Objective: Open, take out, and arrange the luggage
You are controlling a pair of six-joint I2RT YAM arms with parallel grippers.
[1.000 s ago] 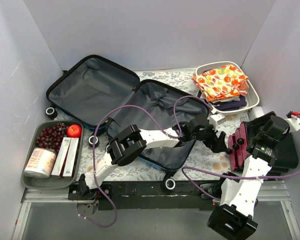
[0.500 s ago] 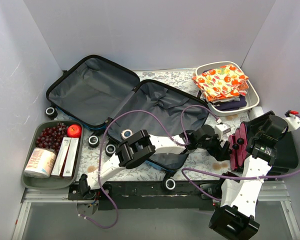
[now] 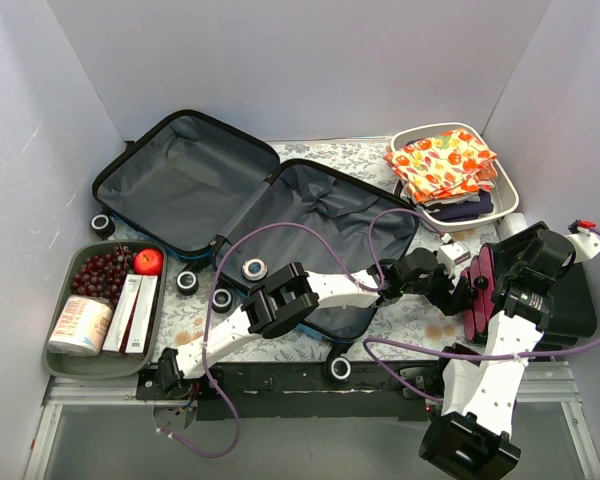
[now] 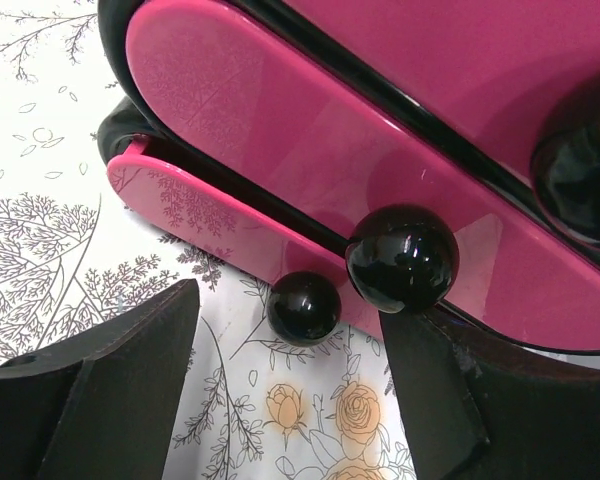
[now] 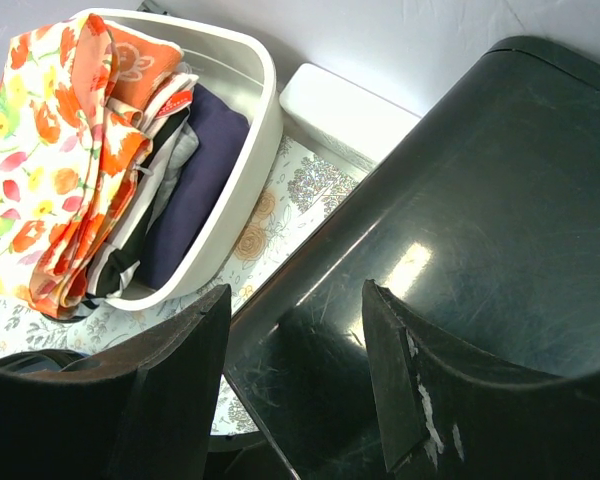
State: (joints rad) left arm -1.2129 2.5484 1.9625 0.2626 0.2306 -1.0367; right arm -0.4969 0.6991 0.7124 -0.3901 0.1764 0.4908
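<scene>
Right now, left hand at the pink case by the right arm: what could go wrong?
1. The left hand is open around the glossy round knobs of the pink case. A pinch there could slip or tip the case, which seems to stand on edge.
2. Its purple cable loops over the open luggage and may snag the rim.
3. The right arm sits close beside the case, so a bump looks possible.

The luggage is partly covered, at its near half, by the left arm. The magenta case is cut off by the left wrist view's top and right edges. The print on the boxes cannot be read.
</scene>
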